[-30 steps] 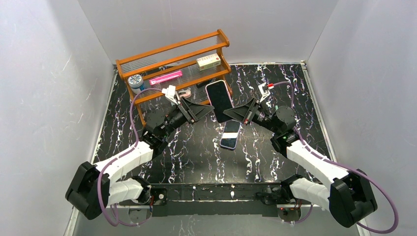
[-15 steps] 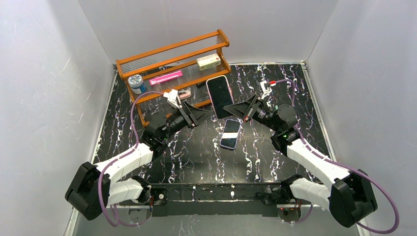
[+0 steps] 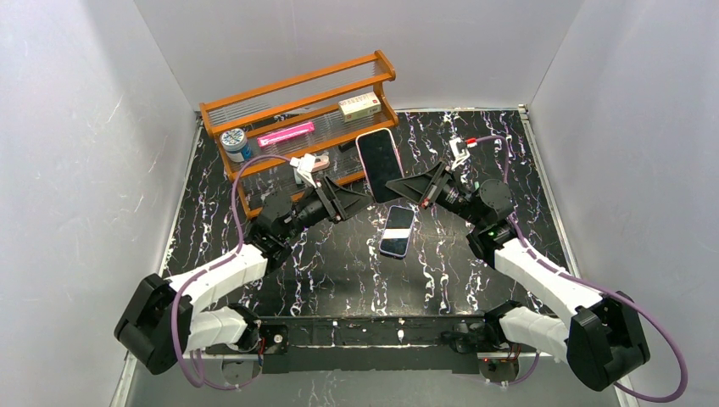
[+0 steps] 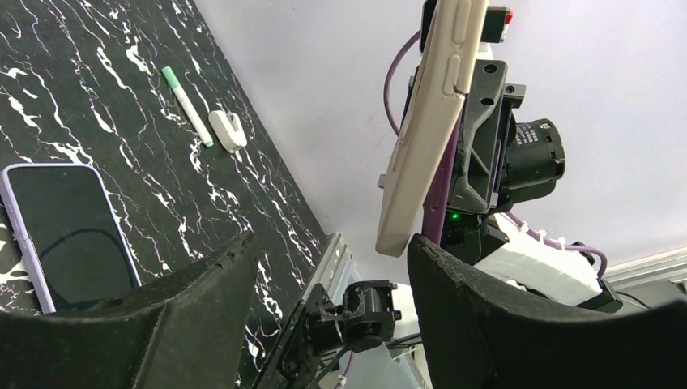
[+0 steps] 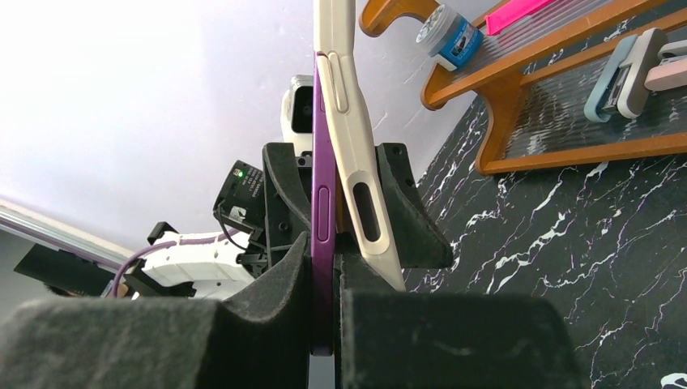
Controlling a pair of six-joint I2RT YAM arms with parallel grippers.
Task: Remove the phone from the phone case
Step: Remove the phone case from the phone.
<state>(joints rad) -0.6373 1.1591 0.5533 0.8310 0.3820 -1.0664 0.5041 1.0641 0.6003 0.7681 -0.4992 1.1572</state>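
**Purple phone** (image 5: 322,212): held on edge, off the table, pinched between the pressed-together fingers of the right gripper (image 5: 324,263).

**Beige phone case** (image 5: 348,121): sprung away from the phone at the end nearest the right fingers, and meeting the phone farther out from them. Its side button bumps show plainly in both wrist views, a slot cutout in the right wrist view alone.

**Left gripper** (image 4: 332,243): jaws apart, only the case in line between them. Contact with the case cannot be told.

**Left wrist view alone:**
- A second phone (image 4: 65,235), lilac-edged, lies screen up on the black marble table (image 4: 121,73) under the left fingers.
- Beyond it lie a green marker (image 4: 188,117) and, just beside that, a white clip (image 4: 228,131).

**Top view:** the whole wooden rack (image 3: 297,85), beyond both grippers, carries:
- a blue-lidded jar (image 3: 233,140)
- a pink box (image 3: 286,134)
- a cream box (image 3: 359,106) with a red label

The print on the boxes is too small to read.
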